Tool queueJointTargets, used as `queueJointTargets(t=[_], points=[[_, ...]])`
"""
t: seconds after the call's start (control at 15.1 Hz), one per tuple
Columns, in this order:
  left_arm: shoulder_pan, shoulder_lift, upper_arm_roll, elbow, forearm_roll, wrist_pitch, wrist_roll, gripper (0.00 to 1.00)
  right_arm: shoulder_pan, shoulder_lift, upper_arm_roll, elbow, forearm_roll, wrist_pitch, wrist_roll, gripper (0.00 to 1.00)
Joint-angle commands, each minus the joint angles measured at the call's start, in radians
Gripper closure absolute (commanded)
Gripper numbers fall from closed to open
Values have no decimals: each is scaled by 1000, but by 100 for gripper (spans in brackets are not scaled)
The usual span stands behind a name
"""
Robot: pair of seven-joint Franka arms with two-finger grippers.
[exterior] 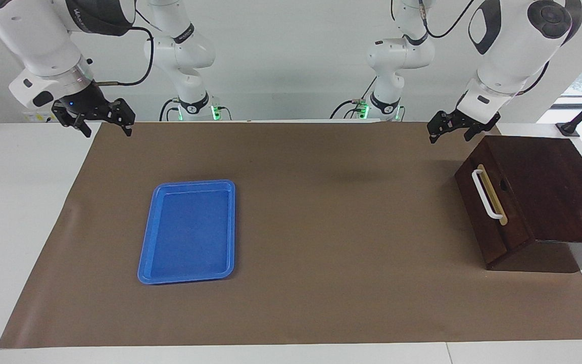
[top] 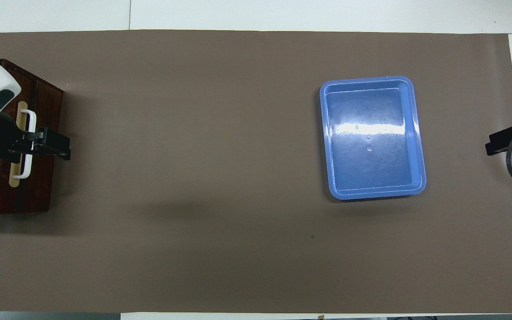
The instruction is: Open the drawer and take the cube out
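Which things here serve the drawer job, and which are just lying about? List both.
For the job: drawer, shut, with white handle; left hand raised near the box. No cube shows.

Lying about: blue tray; brown mat; right hand, waiting at its end.

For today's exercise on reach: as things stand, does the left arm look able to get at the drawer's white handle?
Probably yes. The left gripper hangs in the air above the drawer, not touching it, and nothing lies between it and the white handle, which faces the open mat.
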Motion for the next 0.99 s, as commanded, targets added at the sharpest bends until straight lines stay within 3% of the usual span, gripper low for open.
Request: queueJointTargets(t=[0.0, 0.2, 0.33, 0.53, 0.93], points=[[-17, -18, 16, -23, -9, 17, -3, 0, -3, -21, -4, -21, 8, 1, 3, 0], [-20, -24, 18, -43, -6, 55, -2, 0, -1, -21, -4, -21, 8, 1, 3, 0], [-20, -49, 18, -118, 3, 142, -2, 0, -1, -20, -4, -21, 8, 7, 4, 0], [-30, -57, 12, -239, 154, 306, -2, 0, -1, -21, -4, -23, 8, 4, 3, 0], [-27, 68, 13, -354, 400, 572, -2, 0, -6, -21, -4, -23, 8, 4, 6, 0]])
